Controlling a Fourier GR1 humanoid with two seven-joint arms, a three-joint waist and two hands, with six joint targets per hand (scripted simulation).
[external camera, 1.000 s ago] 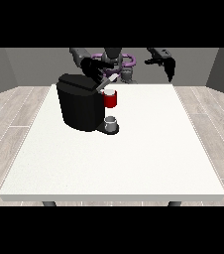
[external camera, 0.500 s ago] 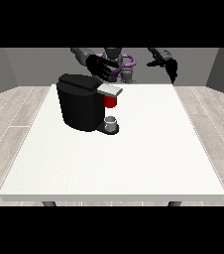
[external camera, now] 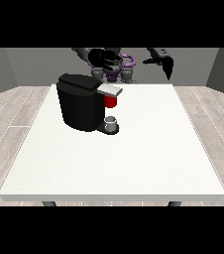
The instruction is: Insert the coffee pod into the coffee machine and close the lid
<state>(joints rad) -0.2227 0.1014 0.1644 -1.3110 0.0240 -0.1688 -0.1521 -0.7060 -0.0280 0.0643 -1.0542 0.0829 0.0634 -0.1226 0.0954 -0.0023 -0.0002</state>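
Note:
A black coffee machine (external camera: 82, 106) stands on the white table (external camera: 134, 158) at the left back. Its silver lid (external camera: 110, 90) lies down flat over the red pod holder (external camera: 111, 101). No separate pod shows. A small grey cup (external camera: 112, 124) sits on the machine's drip base. The hand at the view's left (external camera: 103, 56) hovers above and behind the machine, apart from the lid, with curled fingers and nothing in them. The hand at the view's right (external camera: 166, 64) hangs in the air at the table's far edge, fingers relaxed and pointing down.
The robot's purple and grey torso (external camera: 117, 69) stands behind the table's far edge. Wooden floor (external camera: 10, 119) surrounds the table. Bare white tabletop stretches in front of and to the right of the machine.
The hand at the view's left has risen from the lid area up and back. The silver lid now lies flat over the red holder. The other hand has barely shifted.

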